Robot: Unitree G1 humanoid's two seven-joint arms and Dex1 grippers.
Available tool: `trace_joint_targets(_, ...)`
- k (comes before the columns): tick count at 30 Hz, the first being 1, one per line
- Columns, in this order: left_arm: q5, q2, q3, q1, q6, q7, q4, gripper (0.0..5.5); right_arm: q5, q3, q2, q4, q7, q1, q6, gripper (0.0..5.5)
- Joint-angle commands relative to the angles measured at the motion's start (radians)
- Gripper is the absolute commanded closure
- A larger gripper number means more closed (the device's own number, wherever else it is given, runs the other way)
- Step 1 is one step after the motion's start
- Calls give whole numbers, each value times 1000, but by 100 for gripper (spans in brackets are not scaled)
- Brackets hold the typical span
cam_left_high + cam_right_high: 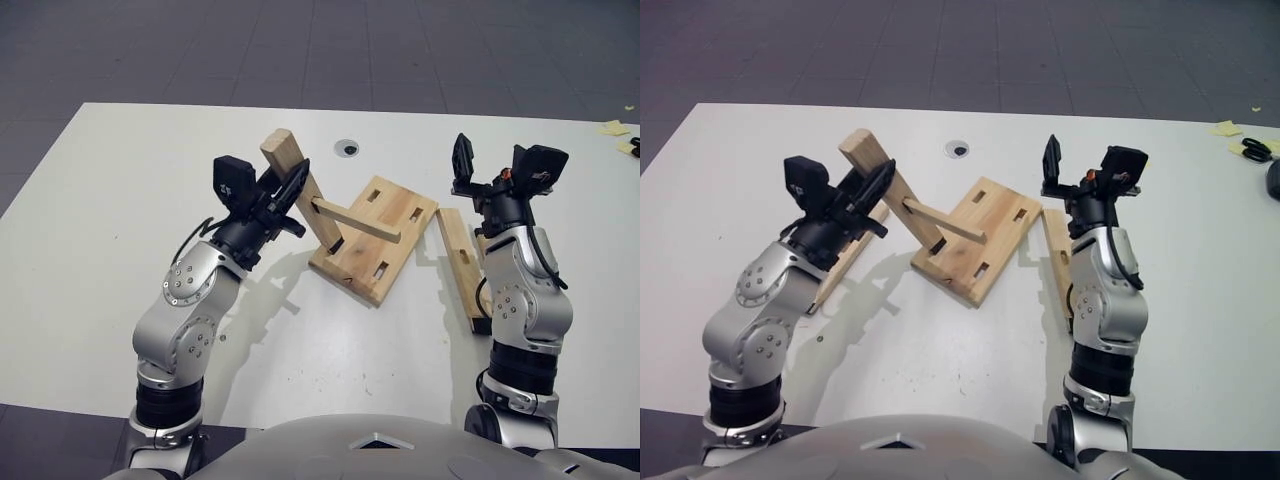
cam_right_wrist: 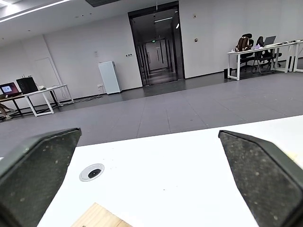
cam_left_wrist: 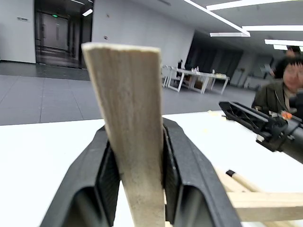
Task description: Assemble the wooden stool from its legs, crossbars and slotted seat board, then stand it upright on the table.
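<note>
While my left gripper (image 1: 290, 190) clamps the tilted leg (image 1: 281, 150) at the slotted seat board's (image 1: 400, 200) left edge mid-table, my right gripper (image 1: 498, 165) hovers wide; next, I judge, that leg needs seating in a slot.

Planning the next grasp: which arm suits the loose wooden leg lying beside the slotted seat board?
Right: the right pincer is open near the flat pale wooden leg; the left pincer is shut on the tilted wooden leg.
</note>
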Motion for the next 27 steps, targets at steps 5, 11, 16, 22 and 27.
trace_joint_targets(5,83,119,-54,112,142,9,128,446,-8,1,4,-14,-14,-6,-9,10)
trace_joint_targets(11,50,36,-15,139,193,87,196,446,-12,-1,-3,0,-18,-20,-9,10)
trace_joint_targets(16,-35,-2,54,86,256,115,164,446,-17,-1,-8,5,-17,-19,-4,10)
trace_joint_targets(22,-24,31,56,4,239,104,110,446,-20,-3,-11,21,-14,-27,-6,10)
trace_joint_targets(27,-32,-60,107,-64,126,128,111,350,-18,4,-8,29,1,-21,-5,10)
